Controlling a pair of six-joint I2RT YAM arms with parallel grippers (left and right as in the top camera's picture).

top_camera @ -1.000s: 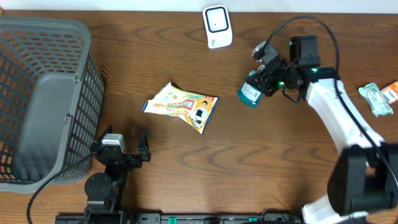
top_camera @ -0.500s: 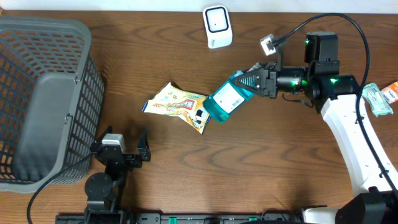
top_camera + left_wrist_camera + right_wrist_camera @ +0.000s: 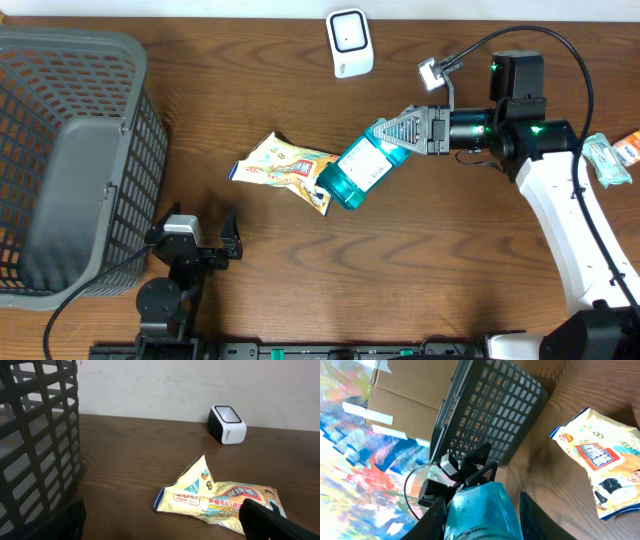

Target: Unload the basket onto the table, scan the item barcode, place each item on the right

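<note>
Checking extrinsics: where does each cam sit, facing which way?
Overhead: above table, facing down; left gripper open, right gripper holding bottle.
Left wrist: low over table, facing bag, scanner, basket; own fingers at bottom corners.
Right wrist: behind bottle, facing basket and left gripper; own fingers flank bottle.
Shared: bag and basket in all three.

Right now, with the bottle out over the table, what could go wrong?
The right gripper holds the bottle by one end only, so it may sag or slip. Its far end overlaps the snack bag from overhead; a low swing toward the scanner could drag the bag.
</note>
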